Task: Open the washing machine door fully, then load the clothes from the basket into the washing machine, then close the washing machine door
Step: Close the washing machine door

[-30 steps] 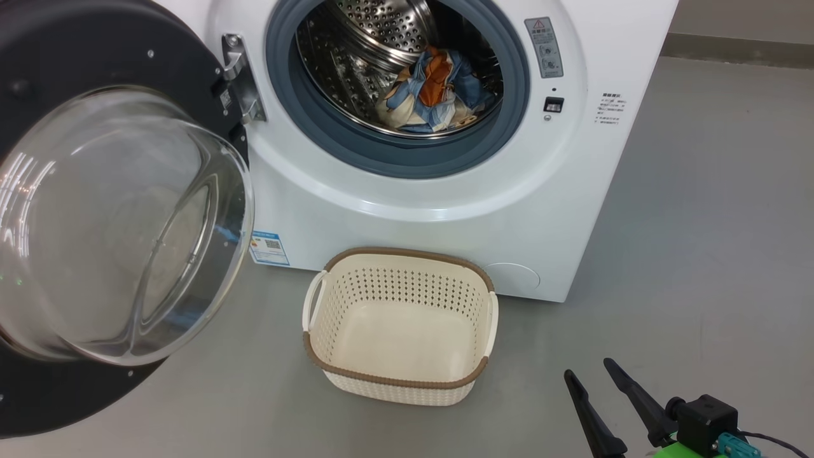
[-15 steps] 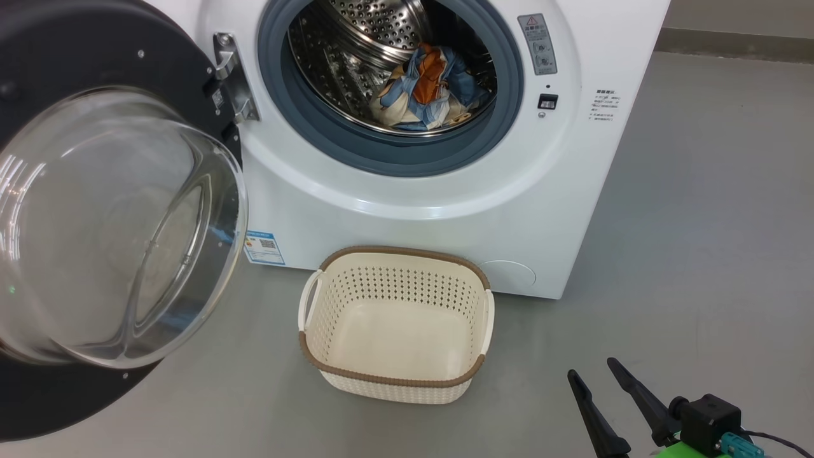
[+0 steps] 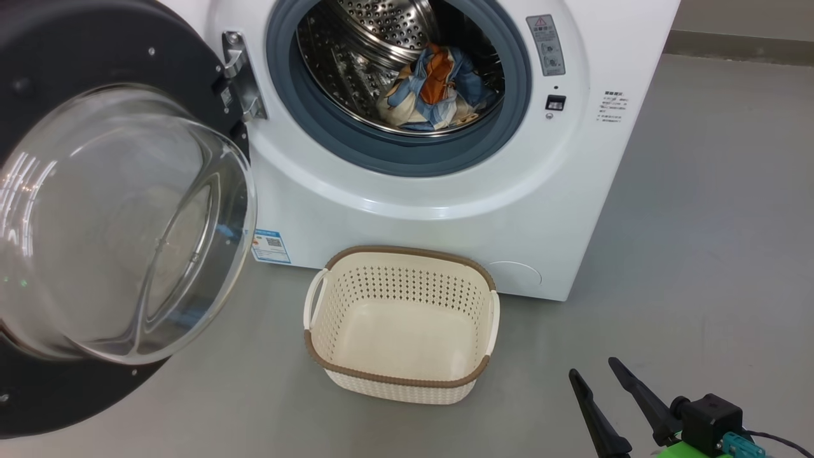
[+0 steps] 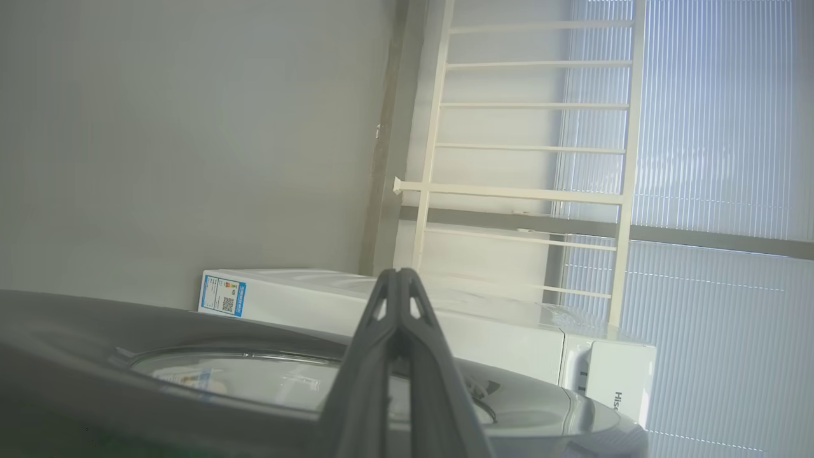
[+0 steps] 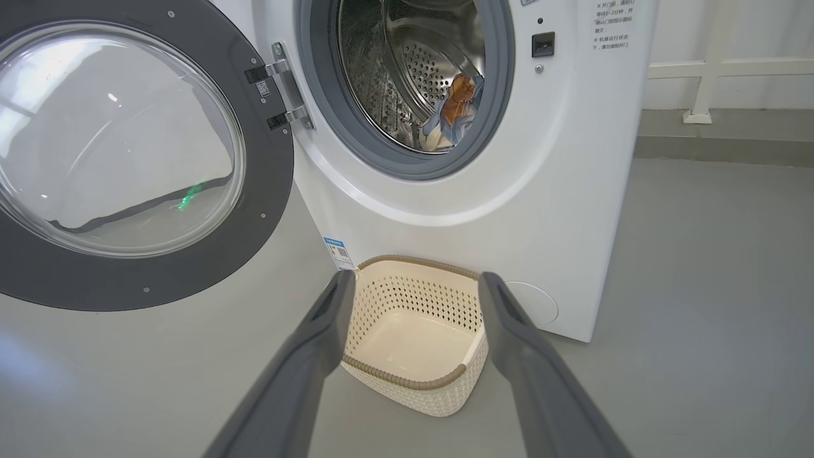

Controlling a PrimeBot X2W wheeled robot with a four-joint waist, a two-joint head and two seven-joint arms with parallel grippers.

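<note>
The door stood wide open, leaving the drum reachable. The clothes lay inside the washer, and the basket sat empty before it. The right gripper hung low, jaws apart. The left gripper, jaws together on nothing, lay by the door's outer face, seemingly placed to push it shut. The door's left edge and the drum's top were cut off.

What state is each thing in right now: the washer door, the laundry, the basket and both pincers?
Round glossy black washing machine door with clear glass window: swung wide open.
Light blue and orange printed clothes: lying inside the steel drum.
Cream perforated plastic basket: upright on the grey floor, empty.
Left pincer: shut, empty.
Right pincer: open, empty.
</note>
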